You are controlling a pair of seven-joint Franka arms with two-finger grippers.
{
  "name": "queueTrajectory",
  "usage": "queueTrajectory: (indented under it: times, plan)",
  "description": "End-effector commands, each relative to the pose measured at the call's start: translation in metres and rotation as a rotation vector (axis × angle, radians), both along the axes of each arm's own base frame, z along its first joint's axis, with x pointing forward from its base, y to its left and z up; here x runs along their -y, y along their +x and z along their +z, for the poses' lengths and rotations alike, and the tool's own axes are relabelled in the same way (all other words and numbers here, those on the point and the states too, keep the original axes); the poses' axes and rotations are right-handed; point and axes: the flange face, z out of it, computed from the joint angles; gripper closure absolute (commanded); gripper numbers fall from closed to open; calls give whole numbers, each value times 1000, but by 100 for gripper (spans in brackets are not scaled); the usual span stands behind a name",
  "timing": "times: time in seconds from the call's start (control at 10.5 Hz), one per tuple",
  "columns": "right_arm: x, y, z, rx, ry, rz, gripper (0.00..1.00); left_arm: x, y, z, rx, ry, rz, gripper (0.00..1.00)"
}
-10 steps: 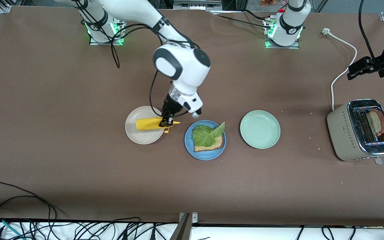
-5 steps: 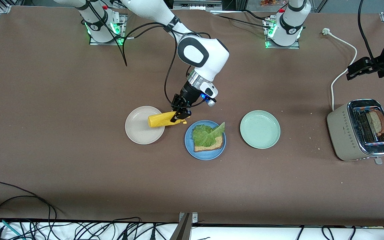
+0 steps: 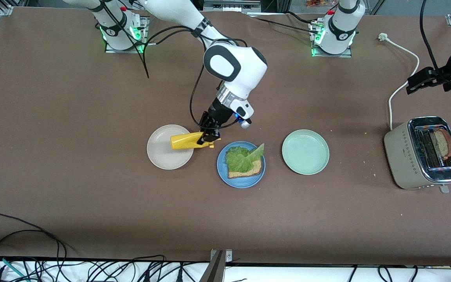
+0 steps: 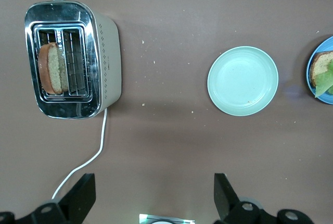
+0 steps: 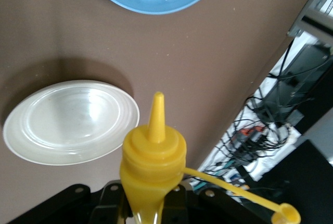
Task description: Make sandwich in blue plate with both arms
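The blue plate (image 3: 229, 173) sits mid-table with one brown bread slice (image 3: 249, 169) and a green lettuce leaf (image 3: 242, 157) on it. My right gripper (image 3: 206, 137) is shut on the neck of a yellow squeeze bottle (image 3: 184, 140). It holds the bottle tilted over the edge of the beige plate (image 3: 163, 156), beside the blue plate. In the right wrist view the bottle's nozzle (image 5: 154, 146) is uncapped and my right gripper (image 5: 151, 203) clamps it. A second bread slice (image 3: 443, 143) stands in the toaster (image 3: 409, 156). My left gripper (image 3: 425, 78) waits open and empty, raised above the toaster's cord, and also shows in the left wrist view (image 4: 153, 198).
A pale green plate (image 3: 305, 152) lies beside the blue plate toward the left arm's end. A white cord (image 3: 401, 82) runs from the toaster toward the bases. The left wrist view shows the toaster (image 4: 104, 47), the green plate (image 4: 243, 81) and the blue plate's rim (image 4: 310, 67).
My right gripper has turned the yellow bottle over the beige plate and shifted it a little toward the blue plate, then eased slightly back. The left arm has barely moved.
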Motion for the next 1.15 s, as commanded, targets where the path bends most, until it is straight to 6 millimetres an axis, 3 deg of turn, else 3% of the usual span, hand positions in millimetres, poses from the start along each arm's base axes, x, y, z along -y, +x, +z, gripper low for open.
queueTrajectory:
  times: [0.0, 0.19, 0.57, 0.86, 1.05]
  plan:
    - [59, 47, 46, -168, 246, -208, 85, -1, 2, 5, 3, 22, 7, 0]
    - [107, 84, 57, -320, 429, -292, 85, -2, 2, 5, 3, 25, 8, 0]
    - [201, 138, 64, -597, 779, -368, 85, -4, 2, 5, 3, 29, 10, 0]
    - [272, 164, 65, -769, 998, -256, 85, -6, 8, 0, 12, 28, 15, 0]
    - [329, 175, 62, -889, 1176, -156, 85, -33, 27, -20, 30, 38, 56, 0]
